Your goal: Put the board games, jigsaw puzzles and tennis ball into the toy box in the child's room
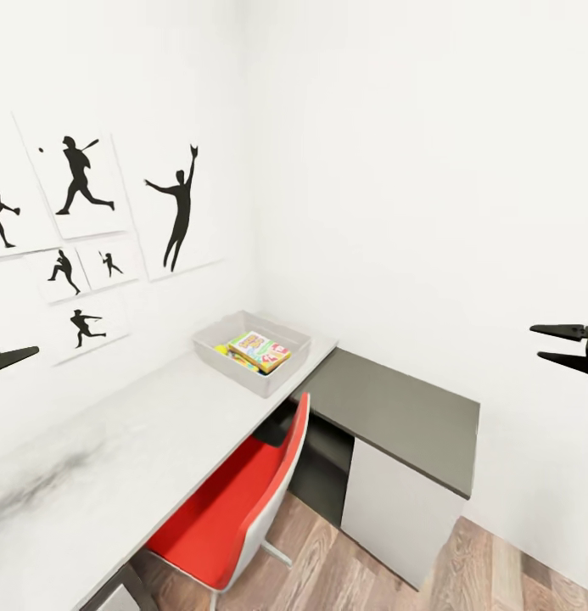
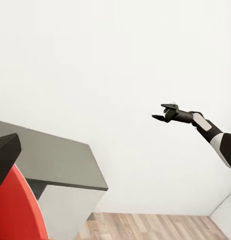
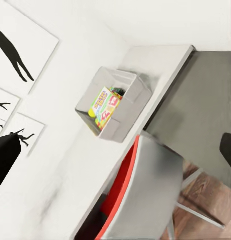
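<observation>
The grey toy box (image 1: 210, 355) stands on the white table (image 1: 115, 450) near the corner of the room. Colourful board game boxes (image 1: 260, 350) lie inside it, and a small yellow-green thing (image 3: 92, 113) shows beside them. The right wrist view looks down on the toy box (image 3: 126, 82) and the top game box (image 3: 105, 106). My left gripper (image 1: 14, 358) hangs at the picture's left edge, over the table and well short of the box. My right gripper (image 1: 535, 341) floats in the air to the right, open and empty, and shows again in the left wrist view.
A red chair (image 1: 234, 509) is pushed under the white table. A dark grey desk top (image 1: 395, 416) on a white cabinet (image 1: 395, 518) adjoins the table at the right. Black sports silhouettes (image 1: 179, 208) hang on the left wall. Wooden floor (image 1: 497, 568) lies beyond the cabinet.
</observation>
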Tool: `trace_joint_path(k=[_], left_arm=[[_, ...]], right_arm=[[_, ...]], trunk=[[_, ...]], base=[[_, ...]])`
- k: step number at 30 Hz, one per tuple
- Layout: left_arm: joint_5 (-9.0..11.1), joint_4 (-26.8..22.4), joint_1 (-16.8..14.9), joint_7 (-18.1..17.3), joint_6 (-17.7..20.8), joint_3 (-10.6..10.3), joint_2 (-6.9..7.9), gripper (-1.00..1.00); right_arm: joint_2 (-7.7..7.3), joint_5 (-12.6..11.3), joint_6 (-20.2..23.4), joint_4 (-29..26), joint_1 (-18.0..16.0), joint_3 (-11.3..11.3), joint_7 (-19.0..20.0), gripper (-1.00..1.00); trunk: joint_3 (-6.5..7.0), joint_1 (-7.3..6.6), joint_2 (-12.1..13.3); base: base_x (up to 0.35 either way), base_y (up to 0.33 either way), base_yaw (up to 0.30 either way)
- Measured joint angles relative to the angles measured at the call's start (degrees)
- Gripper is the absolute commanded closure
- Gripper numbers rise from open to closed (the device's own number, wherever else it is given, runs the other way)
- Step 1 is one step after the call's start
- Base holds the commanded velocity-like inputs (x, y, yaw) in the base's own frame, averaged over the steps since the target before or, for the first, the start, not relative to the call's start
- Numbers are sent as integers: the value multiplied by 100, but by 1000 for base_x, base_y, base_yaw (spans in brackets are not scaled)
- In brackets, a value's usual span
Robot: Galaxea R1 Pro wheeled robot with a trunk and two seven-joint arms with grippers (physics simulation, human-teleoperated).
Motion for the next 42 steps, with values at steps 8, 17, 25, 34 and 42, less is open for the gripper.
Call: trace_joint_path(k=[8,17,25,34,42], left_arm=[[1,-1,0,1,0,0,-7,-100],[-4,-1,0,1,0,0,-7,-100],[-6,-1,0,1,0,-4,-9,-100],[-6,-1,-1,1,0,-6,-9,-100],[-6,-1,-3,2,0,-7,-7,-100]], right_arm=[[0,8,-1,18,1,-1,0,-100],[0,16,1,255,1,-3,4,-100],[0,31,1,307,1,-4,1,-100],[0,34,2,411,0,-2,0,-100],[0,34,3,440,6,-2,-2,-100]], trunk=[[64,-2,0],[135,-3,0],[198,-2,0],[267,-2,-2],[325,-1,-6]], base=[[-51,-23,-210],[-2,-1,-210],[0,0,-210],[0,0,-210],[-15,0,-210]])
